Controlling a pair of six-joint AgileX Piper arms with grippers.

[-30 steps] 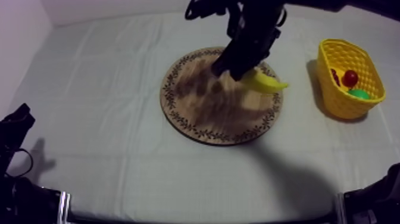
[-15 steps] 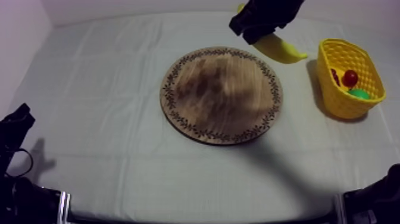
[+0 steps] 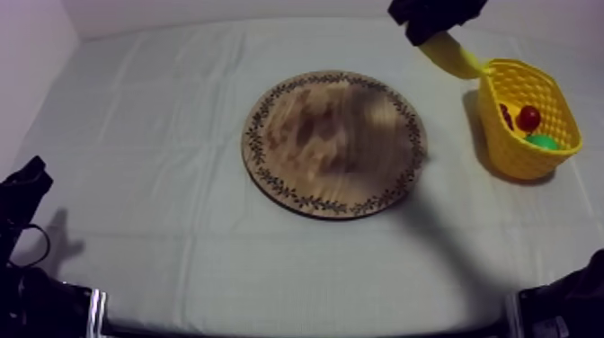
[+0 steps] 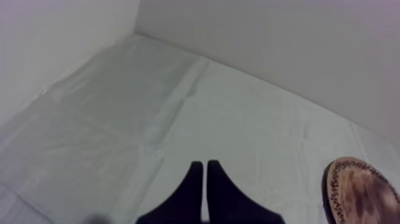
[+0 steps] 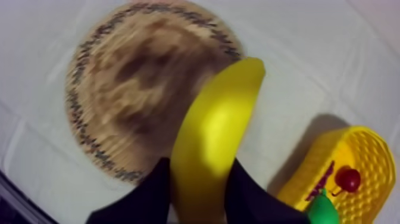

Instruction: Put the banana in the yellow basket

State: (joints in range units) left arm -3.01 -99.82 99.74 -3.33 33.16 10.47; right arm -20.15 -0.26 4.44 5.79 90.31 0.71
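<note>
A grey-white cloth covers the whole table. Pressed fold creases cross the cloth in a loose grid, lengthwise and across. A plain pale back wall rises along the table's far edge. A side wall with a faint lilac tint closes the left edge, and the two meet at the far left corner. The light is even and dim. A broad soft shadow lies on the cloth toward the near right corner.

The basket stands right of the wooden board, apart from it, with the small red fruit and a pear in it. The banana, in the right gripper, is behind and right of the board, near the basket's rear corner.
</note>
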